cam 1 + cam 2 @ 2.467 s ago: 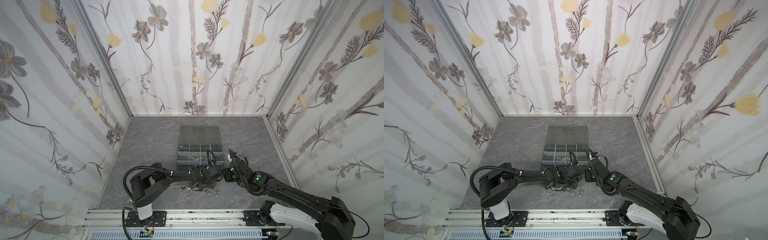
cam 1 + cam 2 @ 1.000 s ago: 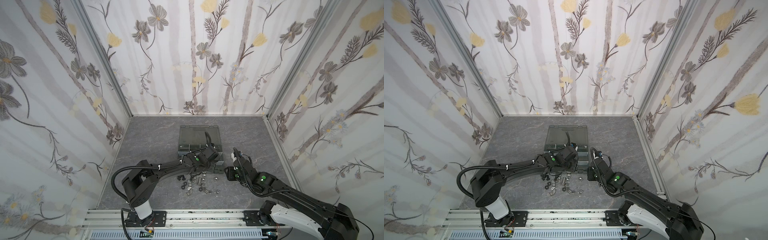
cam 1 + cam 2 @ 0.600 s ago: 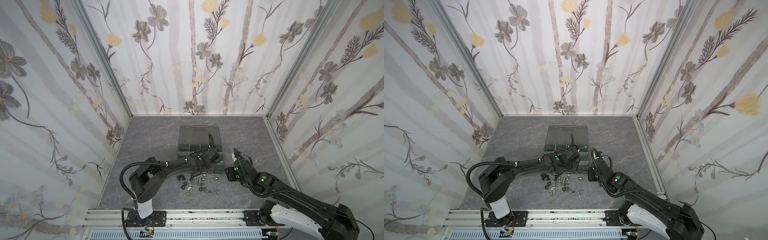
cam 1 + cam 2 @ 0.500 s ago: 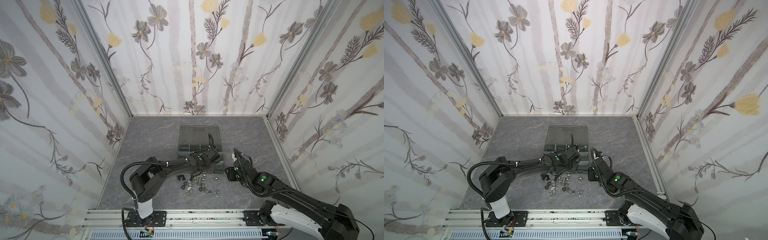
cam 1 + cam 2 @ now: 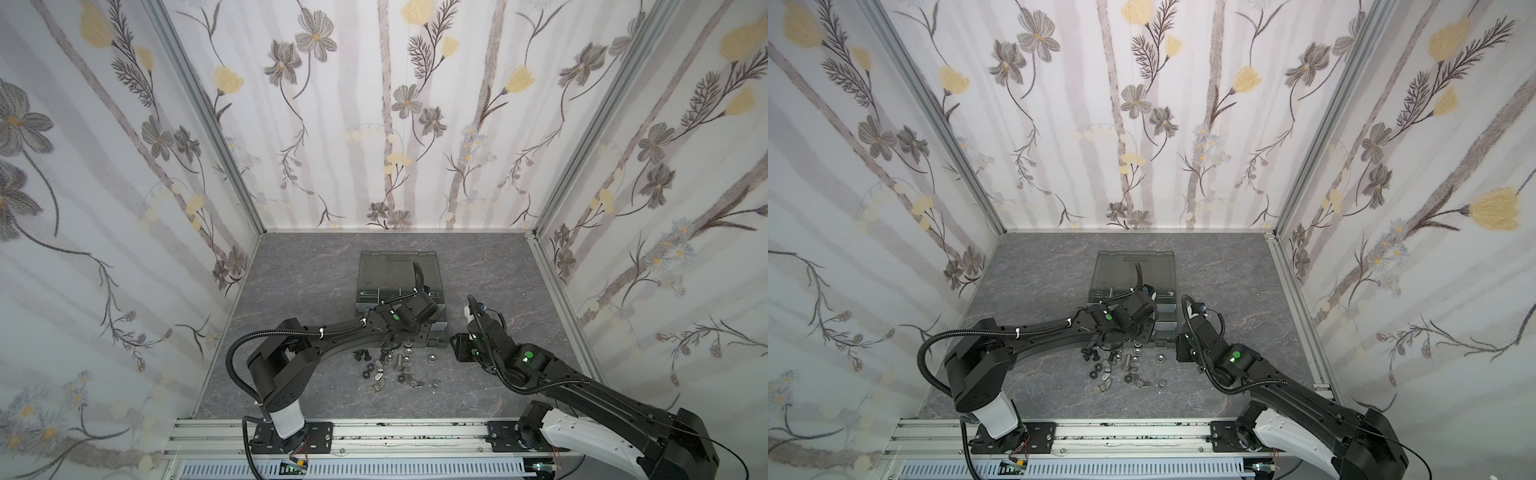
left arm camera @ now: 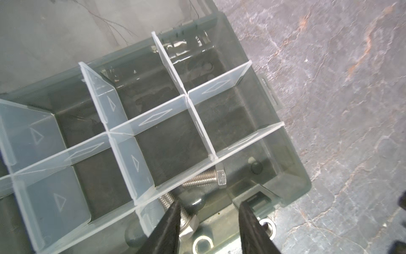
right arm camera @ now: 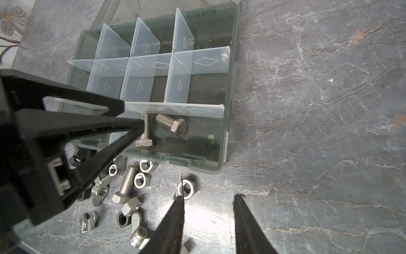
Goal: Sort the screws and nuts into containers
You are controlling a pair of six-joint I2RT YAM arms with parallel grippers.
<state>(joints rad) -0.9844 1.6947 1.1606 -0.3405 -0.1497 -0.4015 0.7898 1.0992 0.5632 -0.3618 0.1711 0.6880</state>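
Two silver hex-head screws lie in the box's compartment under the left gripper, one against its finger. Its jaws stand parted, having left the pile. The right gripper, parted and empty, hovers just to the right of a nut.

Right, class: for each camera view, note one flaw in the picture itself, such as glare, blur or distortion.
In both top views the wide lens splays the walls and leaves the screws and nuts tiny; in the left wrist view the close left gripper looks soft-edged; in the right wrist view glare whitens the tabletop by the right gripper.
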